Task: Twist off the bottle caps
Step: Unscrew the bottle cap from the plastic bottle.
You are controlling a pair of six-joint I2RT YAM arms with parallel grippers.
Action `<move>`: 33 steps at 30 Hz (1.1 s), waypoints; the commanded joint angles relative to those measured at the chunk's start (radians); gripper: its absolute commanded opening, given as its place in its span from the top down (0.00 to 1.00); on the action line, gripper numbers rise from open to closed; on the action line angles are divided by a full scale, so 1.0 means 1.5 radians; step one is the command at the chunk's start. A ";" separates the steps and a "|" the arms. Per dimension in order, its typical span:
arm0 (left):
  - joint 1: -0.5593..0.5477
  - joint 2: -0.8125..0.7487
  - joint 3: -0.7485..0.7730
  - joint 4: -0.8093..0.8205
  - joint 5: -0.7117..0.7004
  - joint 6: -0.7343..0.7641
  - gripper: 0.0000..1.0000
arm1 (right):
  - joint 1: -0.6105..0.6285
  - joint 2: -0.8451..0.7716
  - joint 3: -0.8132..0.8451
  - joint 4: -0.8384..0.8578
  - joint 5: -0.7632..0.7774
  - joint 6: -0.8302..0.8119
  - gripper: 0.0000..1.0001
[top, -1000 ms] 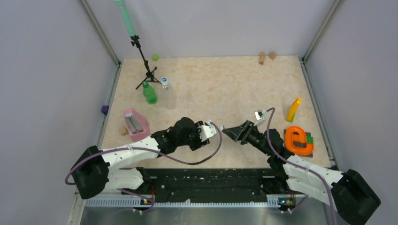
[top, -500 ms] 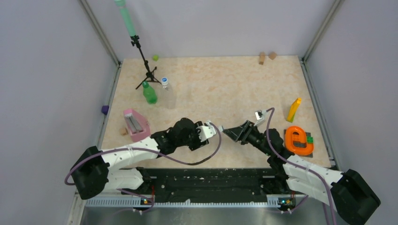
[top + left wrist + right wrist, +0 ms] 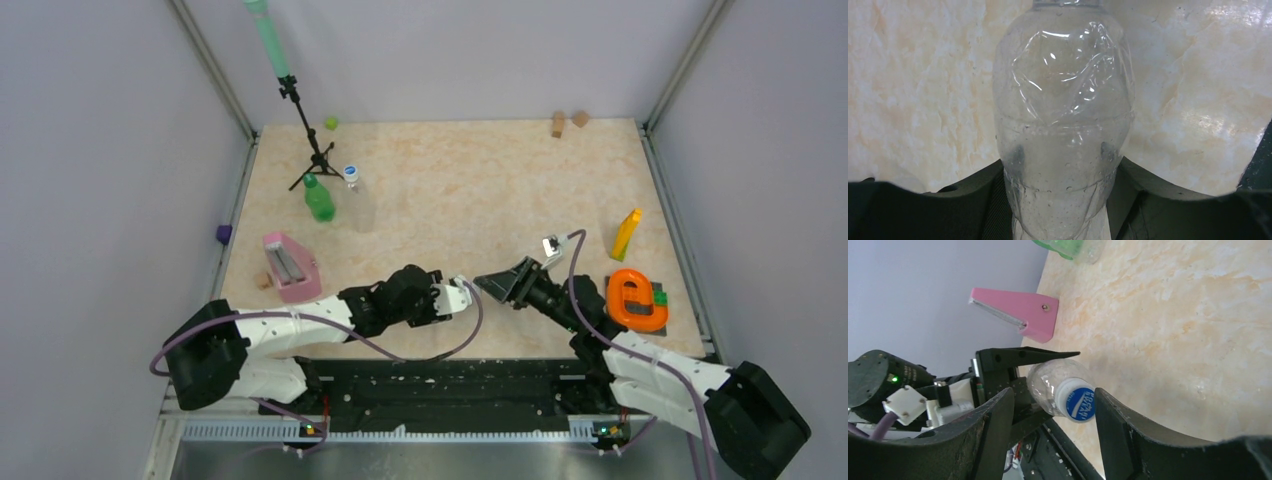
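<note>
left pincer [image 3: 462, 295] grips clear bottle [image 3: 1063, 100], blue cap [image 3: 1078, 404] on.

Seen from above, the table [image 3: 480, 180] lies wide open from its middle out to twelve and one o'clock. Pink wedge [image 3: 290, 267] blocks at eight, green bottle [image 3: 319, 200] and clear bottle [image 3: 358, 205] at nine, tripod [image 3: 318, 160] at ten. Yellow block [image 3: 627, 233] stands at three, orange ring [image 3: 635, 300] at four.

The left gripper [image 3: 464, 292] is aimed toward 3 o'clock and clamped on a clear bottle [image 3: 1063, 125]. The right gripper [image 3: 485, 281] is held spread and aimed toward 9 o'clock.
</note>
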 commanded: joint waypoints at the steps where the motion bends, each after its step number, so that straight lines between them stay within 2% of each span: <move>1: -0.004 -0.015 0.003 0.055 -0.029 0.006 1.00 | -0.008 0.012 0.030 -0.026 0.008 -0.006 0.41; 14: -0.004 -0.056 -0.032 0.106 -0.021 0.018 1.00 | -0.008 0.038 0.030 0.029 -0.013 0.007 0.42; 19: -0.004 -0.043 -0.025 0.099 -0.022 0.013 1.00 | -0.008 0.066 0.026 0.095 -0.046 0.022 0.42; 22: -0.004 -0.046 -0.028 0.106 -0.012 0.009 1.00 | -0.008 0.085 0.024 0.114 -0.049 0.027 0.52; 25: -0.004 -0.049 -0.032 0.110 -0.008 0.009 1.00 | -0.009 0.096 0.018 0.132 -0.044 0.030 0.55; 28: -0.004 -0.053 -0.033 0.102 -0.006 0.006 1.00 | -0.009 0.100 0.013 0.141 -0.042 0.030 0.62; 33: -0.004 -0.059 -0.038 0.096 -0.002 0.009 1.00 | -0.009 0.096 0.007 0.141 -0.035 0.026 0.62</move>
